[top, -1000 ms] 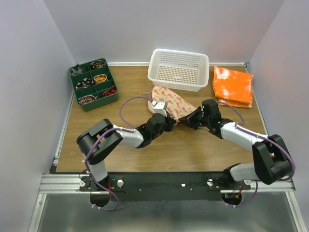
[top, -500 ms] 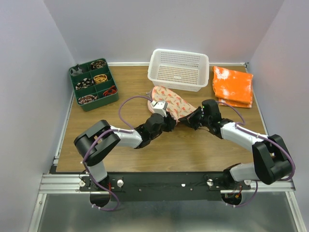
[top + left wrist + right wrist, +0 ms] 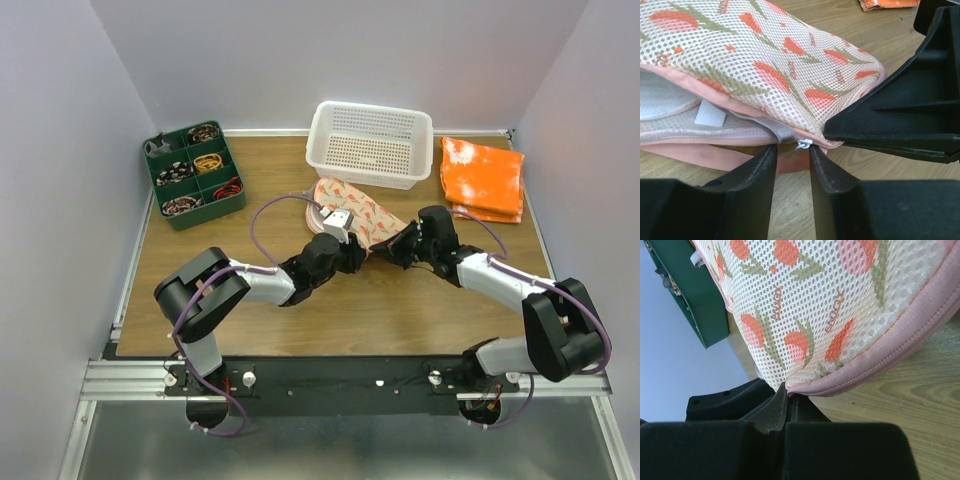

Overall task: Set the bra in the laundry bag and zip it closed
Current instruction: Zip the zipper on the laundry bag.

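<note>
While the laundry bag (image 3: pixel 365 215) lay on the wooden surface (image 3: pixel 400 310) just in front of the white basket (image 3: pixel 370 140), its zipper partly undone, the left claw (image 3: pixel 792 152) stood narrowly parted astride the white zipper pull (image 3: pixel 804 145), and the right claw (image 3: pixel 785 397) pinched the bag's pink rim tight.

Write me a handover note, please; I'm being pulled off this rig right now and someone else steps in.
Left gripper: open, fingers either side of the small white zipper pull, not gripping it.
Right gripper: shut on the pink piped end of the pale pink mesh laundry bag with red-orange and green print.
Soft white fabric bra: a strip shows inside the bag's open gap, apparently tucked in.
Done: bra in; zip appears closed only on the short stretch beside the right gripper.
Left: regrip the pull and draw it along the open rim until shut.
</note>
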### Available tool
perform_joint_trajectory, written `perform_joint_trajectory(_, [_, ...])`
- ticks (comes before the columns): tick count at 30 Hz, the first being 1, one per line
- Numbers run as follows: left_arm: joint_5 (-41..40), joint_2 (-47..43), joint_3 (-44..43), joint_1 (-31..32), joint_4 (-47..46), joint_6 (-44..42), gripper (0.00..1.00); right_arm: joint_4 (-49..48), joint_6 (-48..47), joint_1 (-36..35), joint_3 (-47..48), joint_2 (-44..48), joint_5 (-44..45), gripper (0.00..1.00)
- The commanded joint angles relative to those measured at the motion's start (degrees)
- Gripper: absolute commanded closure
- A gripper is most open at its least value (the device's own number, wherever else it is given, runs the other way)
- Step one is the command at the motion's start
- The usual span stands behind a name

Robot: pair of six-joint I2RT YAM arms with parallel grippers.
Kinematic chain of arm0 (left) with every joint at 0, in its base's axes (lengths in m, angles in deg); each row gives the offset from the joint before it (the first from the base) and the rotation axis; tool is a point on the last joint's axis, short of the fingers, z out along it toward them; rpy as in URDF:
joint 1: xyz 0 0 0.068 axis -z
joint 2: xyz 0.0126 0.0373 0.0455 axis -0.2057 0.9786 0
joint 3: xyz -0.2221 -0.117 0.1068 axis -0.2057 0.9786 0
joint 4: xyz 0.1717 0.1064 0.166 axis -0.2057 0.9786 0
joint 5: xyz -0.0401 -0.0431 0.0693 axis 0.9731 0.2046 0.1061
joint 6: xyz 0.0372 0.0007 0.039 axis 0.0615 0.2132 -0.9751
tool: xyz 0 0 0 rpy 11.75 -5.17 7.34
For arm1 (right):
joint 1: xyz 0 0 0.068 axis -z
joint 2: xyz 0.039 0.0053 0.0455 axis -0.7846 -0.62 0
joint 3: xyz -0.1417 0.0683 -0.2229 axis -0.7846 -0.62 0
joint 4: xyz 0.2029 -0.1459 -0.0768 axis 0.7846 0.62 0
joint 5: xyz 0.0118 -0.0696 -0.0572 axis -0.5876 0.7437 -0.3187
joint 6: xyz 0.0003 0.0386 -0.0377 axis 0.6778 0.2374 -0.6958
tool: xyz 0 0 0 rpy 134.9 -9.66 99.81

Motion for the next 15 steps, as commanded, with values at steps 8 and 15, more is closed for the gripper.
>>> perform_joint_trajectory(8, [3.0, 1.2, -3.1, -0.1, -1.0, -8.5, 0.86, 2.3, -1.0, 0.1, 1.0, 1.0, 0.5, 0.99])
perform_joint_trajectory(15, [2.2, -1.6, -2.0, -0.1, 2.1, -7.6, 1.00, 4.1, -1.3, 0.3, 1.2, 2.0, 2.1, 0.99])
